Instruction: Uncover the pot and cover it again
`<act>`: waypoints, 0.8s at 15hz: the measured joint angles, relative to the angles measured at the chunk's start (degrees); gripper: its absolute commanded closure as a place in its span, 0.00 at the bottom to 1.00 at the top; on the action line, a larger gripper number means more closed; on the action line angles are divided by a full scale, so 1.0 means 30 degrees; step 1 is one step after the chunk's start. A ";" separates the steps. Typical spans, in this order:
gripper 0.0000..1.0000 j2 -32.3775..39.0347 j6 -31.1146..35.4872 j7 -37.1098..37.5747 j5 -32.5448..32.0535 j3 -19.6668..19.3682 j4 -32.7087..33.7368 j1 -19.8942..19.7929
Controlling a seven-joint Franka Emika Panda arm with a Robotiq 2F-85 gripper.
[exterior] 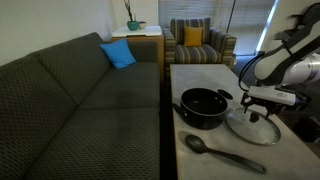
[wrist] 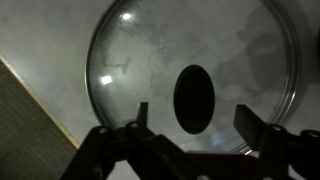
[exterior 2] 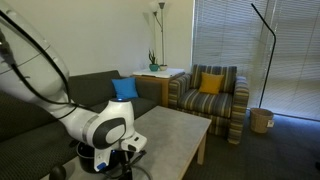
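The black pot (exterior: 203,106) stands uncovered on the light table (exterior: 200,75). Its glass lid (exterior: 252,126) lies flat on the table beside the pot, on the side toward the arm. In the wrist view the lid (wrist: 150,60) fills the picture, with its dark oval knob (wrist: 194,98) in the middle. My gripper (wrist: 194,122) hangs just above the lid, open, one finger on each side of the knob, holding nothing. In an exterior view the gripper (exterior: 262,110) sits right over the lid.
A long black spoon (exterior: 220,152) lies near the table's front edge. A dark grey sofa (exterior: 80,100) runs along one side of the table. A striped armchair (exterior: 198,42) stands beyond the far end. The arm's body (exterior 2: 105,128) blocks the pot in an exterior view.
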 measured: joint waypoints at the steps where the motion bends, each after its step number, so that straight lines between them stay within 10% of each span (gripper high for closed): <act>1: 0.00 0.0000 -0.0006 -0.0184 0.0003 0.0112 0.0002 -0.0123; 9: 0.00 0.0000 -0.0982 -0.1907 0.0059 0.0971 0.0287 -0.1083; 10: 0.25 -0.0001 -0.1231 -0.2041 0.0065 0.1023 0.0364 -0.1126; 12: 0.32 -0.0001 -0.1743 -0.2289 0.0072 0.1125 0.0523 -0.1203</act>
